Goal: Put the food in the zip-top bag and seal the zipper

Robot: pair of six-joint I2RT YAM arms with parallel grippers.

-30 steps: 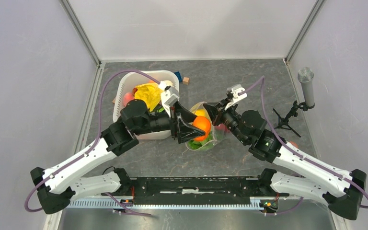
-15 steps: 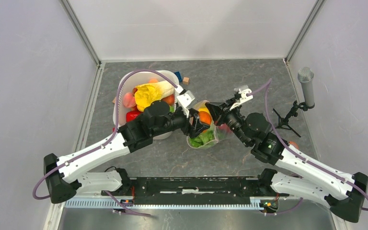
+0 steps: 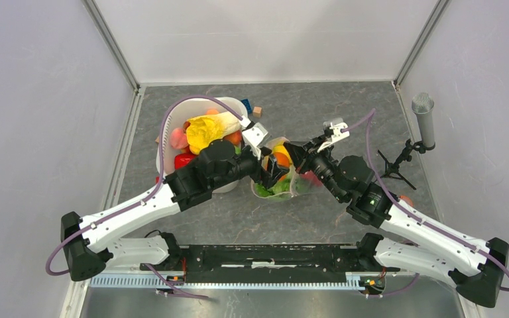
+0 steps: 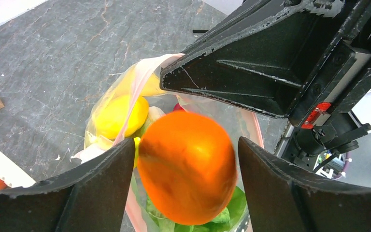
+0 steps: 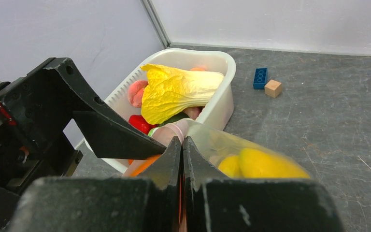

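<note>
The zip-top bag (image 3: 280, 185) stands open at mid-table with a yellow fruit (image 4: 118, 116) and green leaves (image 4: 232, 208) inside. My right gripper (image 5: 182, 140) is shut on the bag's rim at the pink zipper (image 4: 137, 92), holding the mouth up. My left gripper (image 4: 186, 142) hangs over the mouth with its jaws spread. An orange fruit (image 4: 187, 166) sits blurred between them, with a gap showing at the right finger. More food lies in the white tub (image 3: 172, 126), with the napa cabbage (image 5: 176, 92) on top.
A blue block (image 5: 260, 77) and a wooden block (image 5: 273, 88) lie by the tub's back right corner. A grey microphone on a small black stand (image 3: 423, 119) is at the right wall. Enclosure walls close in the left, back and right sides.
My left gripper lowered the orange fruit over the bag's mouth, and its jaws have widened around it. The right gripper kept its hold on the rim.
</note>
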